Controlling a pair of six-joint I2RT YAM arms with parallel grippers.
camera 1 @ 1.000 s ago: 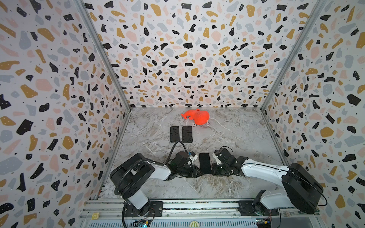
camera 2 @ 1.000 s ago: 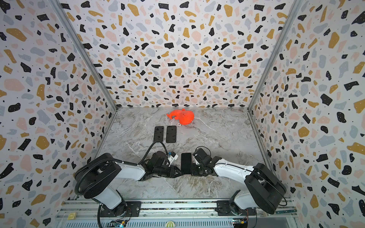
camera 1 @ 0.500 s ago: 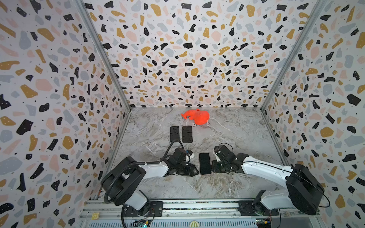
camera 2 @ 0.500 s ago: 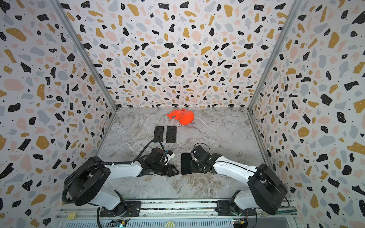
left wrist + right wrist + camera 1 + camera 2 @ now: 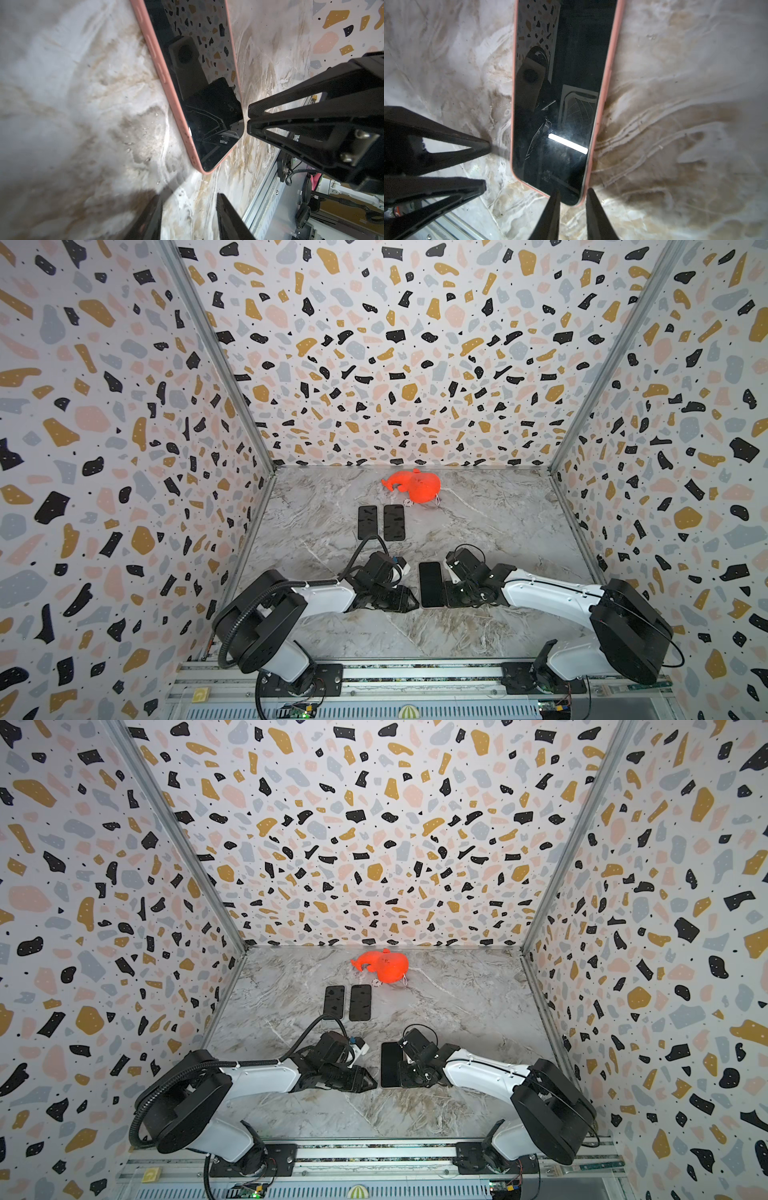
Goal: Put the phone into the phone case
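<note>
The phone [image 5: 431,584] [image 5: 390,1064] lies flat, screen up, on the marble floor between both grippers. It sits inside a pink phone case [image 5: 166,83] [image 5: 609,68] whose rim shows round the black screen [image 5: 207,108] [image 5: 571,52]. My left gripper [image 5: 411,605] [image 5: 371,1085] [image 5: 189,199] is open, a little apart from one long side. My right gripper [image 5: 445,593] [image 5: 400,1073] [image 5: 573,194] stands narrowly open, its tips against the near corner on the other long side. Both grippers hold nothing.
Two flat black slabs [image 5: 368,522] [image 5: 394,522] lie side by side farther back. An orange soft toy [image 5: 415,487] rests near the back wall. Terrazzo walls enclose three sides; a metal rail [image 5: 415,672] runs along the front edge.
The left gripper has drawn back slightly from the phone's side. The right jaws widened a little, then narrowed. The phone has stayed where it was.
</note>
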